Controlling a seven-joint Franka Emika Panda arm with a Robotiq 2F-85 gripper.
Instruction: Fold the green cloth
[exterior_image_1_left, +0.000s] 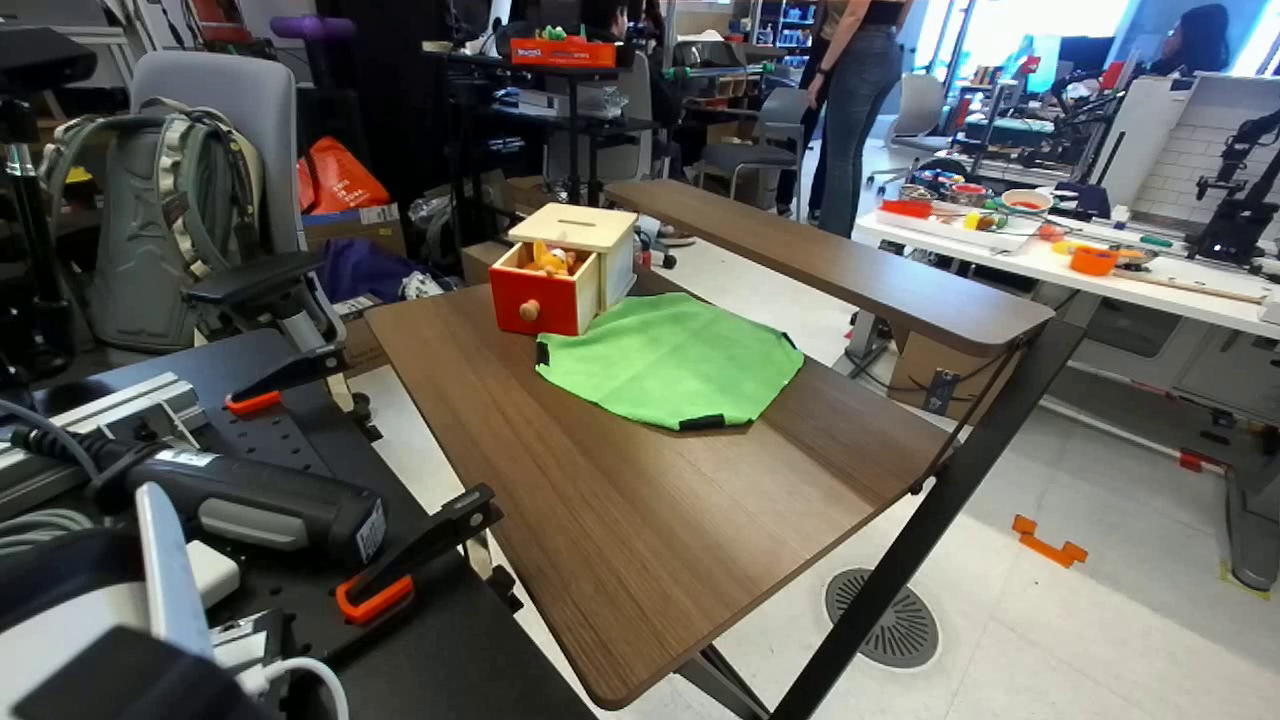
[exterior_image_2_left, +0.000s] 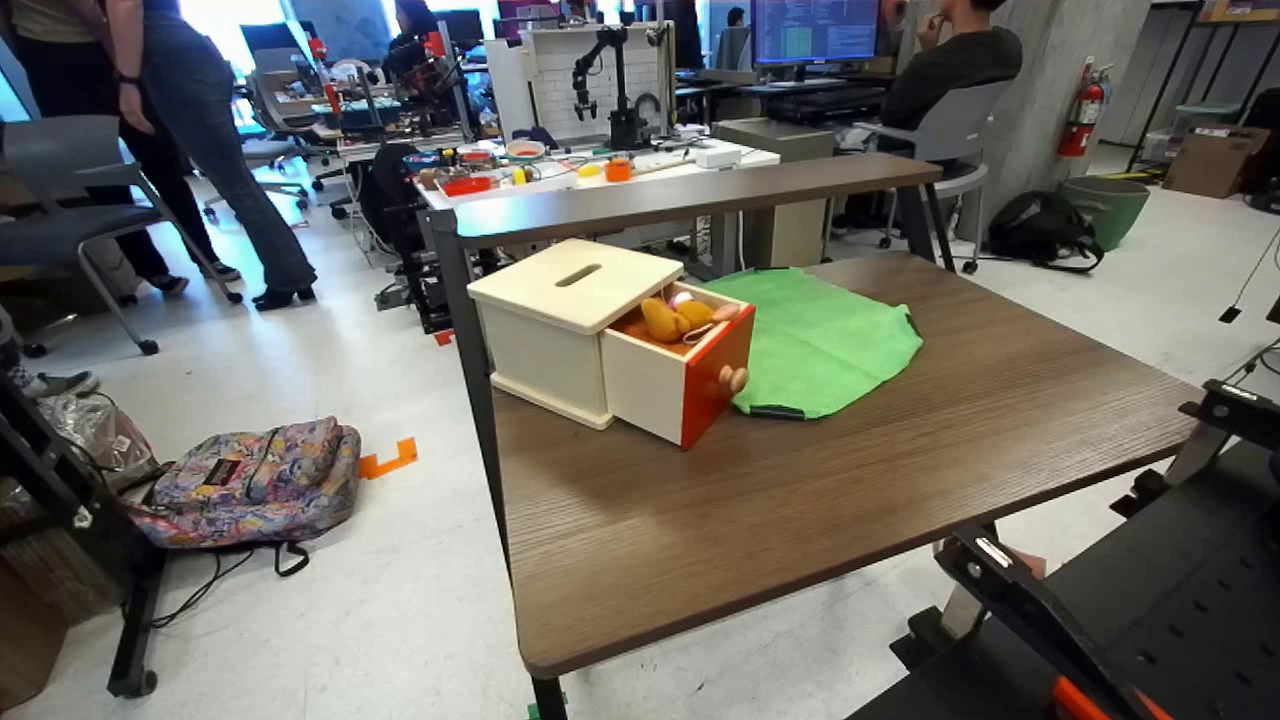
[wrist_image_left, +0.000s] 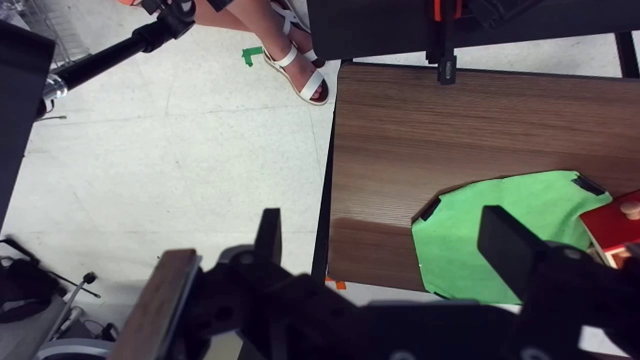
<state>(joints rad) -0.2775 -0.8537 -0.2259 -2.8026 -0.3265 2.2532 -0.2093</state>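
Note:
The green cloth (exterior_image_1_left: 670, 360) lies spread out and mostly flat on the brown table (exterior_image_1_left: 620, 530), with dark patches at its corners. It also shows in an exterior view (exterior_image_2_left: 825, 340) beside a wooden box, and in the wrist view (wrist_image_left: 465, 240) at lower right. Faint creases cross it. My gripper (wrist_image_left: 381, 209) is open and empty, with its fingers wide apart, high above the table. In the wrist view one finger shows over the floor and the other in front of the cloth, hiding part of it. The gripper is outside both exterior views.
The wooden box (exterior_image_1_left: 572, 228) with its red drawer (exterior_image_1_left: 540, 303) pulled out touches or nearly touches the cloth; orange items lie in the drawer. A raised shelf (exterior_image_1_left: 830, 260) runs along one table side. Black clamps (exterior_image_1_left: 430, 540) grip the opposite edge. A person's feet (wrist_image_left: 302, 75) stand near the table.

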